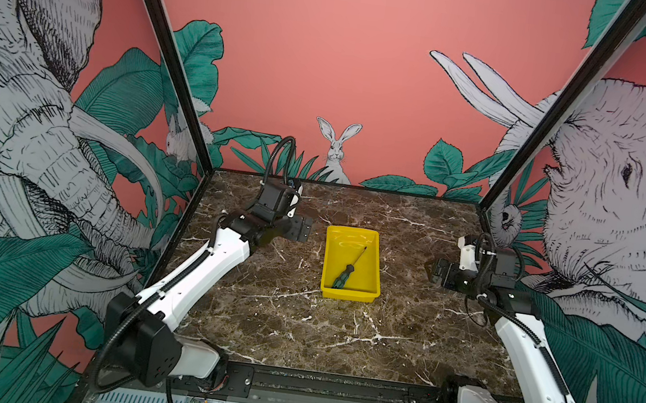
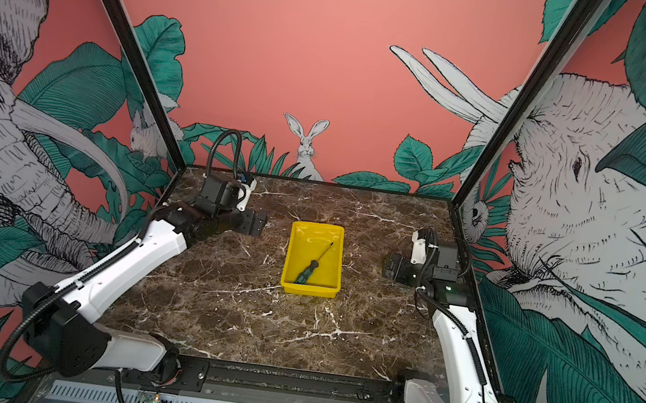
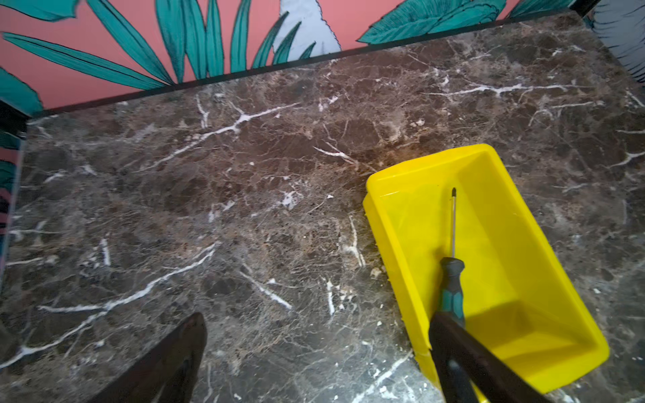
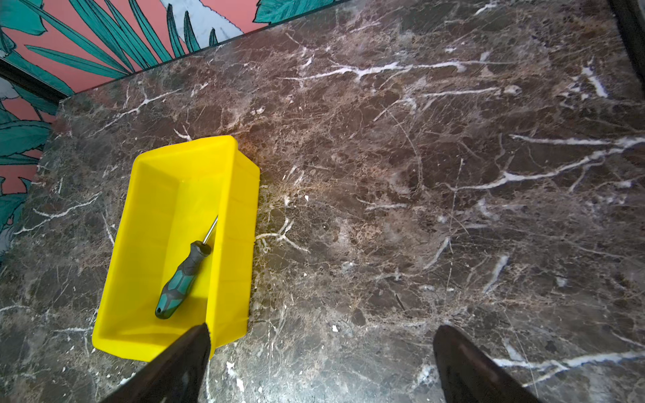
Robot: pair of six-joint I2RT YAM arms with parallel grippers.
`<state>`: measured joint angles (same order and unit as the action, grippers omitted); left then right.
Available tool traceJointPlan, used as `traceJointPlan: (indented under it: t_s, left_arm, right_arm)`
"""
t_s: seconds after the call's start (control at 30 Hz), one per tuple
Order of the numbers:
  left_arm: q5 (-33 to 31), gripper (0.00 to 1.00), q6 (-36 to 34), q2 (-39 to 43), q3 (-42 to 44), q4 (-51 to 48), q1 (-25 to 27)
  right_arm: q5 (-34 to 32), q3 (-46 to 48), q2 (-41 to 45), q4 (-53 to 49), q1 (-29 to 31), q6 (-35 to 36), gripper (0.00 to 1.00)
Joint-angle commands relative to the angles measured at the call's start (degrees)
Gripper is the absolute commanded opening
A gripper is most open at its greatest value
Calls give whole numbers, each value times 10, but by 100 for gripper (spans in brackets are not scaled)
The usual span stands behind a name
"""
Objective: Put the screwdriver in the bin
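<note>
screwdriver (image 1: 343, 276) lies in bin (image 1: 348, 295) on marble table (image 1: 297, 325), jungle-mural walls (image 1: 371, 70) around

We see a bright yellow bin (image 1: 349, 294), glossy inside. The screwdriver (image 1: 342, 278) shows a green and black handle and a dark shaft. The table (image 1: 297, 325) is dark brown marble, veined white. The walls (image 1: 332, 44) are coral pink, with teal leaves and grey-white sketched animals. The arms (image 1: 194, 279) are white with black joints.

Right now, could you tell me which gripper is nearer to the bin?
Left. In a top view, the left gripper hangs just left of the bin, by its far end; the right gripper sits farther off to its right.
</note>
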<state>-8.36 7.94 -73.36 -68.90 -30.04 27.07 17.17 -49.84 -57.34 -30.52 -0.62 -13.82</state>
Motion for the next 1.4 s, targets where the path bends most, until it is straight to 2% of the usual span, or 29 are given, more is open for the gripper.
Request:
traceJointPlan:
  t_s: [0.0, 0.13, 0.23, 0.43, 0.5, 0.63, 0.73, 0.8, 0.87, 0.97, 1.27, 1.37]
  left_arm:
    - [-57, 99, -28, 45, 40, 63, -23]
    - [-6, 99, -39, 71, 90, 95, -70]
    - [40, 100, -71, 94, 141, 148, -102]
    - [14, 100, -73, 118, 218, 208, -155]
    - [24, 100, -105, 122, 251, 251, -174]
    - [-17, 100, -108, 130, 319, 343, -184]
    - [-44, 100, -108, 130, 357, 396, -191]
    - [-44, 100, -122, 124, 380, 435, -195]
    - [-39, 100, -141, 113, 397, 470, -196]
    - [-38, 100, -127, 99, 407, 492, -200]
    - [35, 100, -121, 62, 405, 518, -226]
    - [40, 100, -129, 64, 411, 526, -231]
  right_arm:
    - [-31, 2, 12, 33, -4, 0, 99]
    - [-66, 5, 12, 39, -4, 11, 99]
    - [-75, 36, 26, 87, -4, 3, 99]
    - [-93, 148, 94, 271, -3, 22, 99]
    - [-118, 186, 112, 324, -4, 14, 99]
    - [-140, 213, 114, 364, -4, 15, 99]
    - [-118, 210, 92, 367, -4, 43, 99]
    - [-113, 215, 79, 384, -4, 37, 99]
    - [-123, 229, 71, 419, -4, 14, 99]
    - [-134, 257, 56, 484, -4, -10, 99]
    - [-126, 239, 24, 474, -4, 24, 99]
    - [-132, 252, 17, 497, -3, 48, 99]
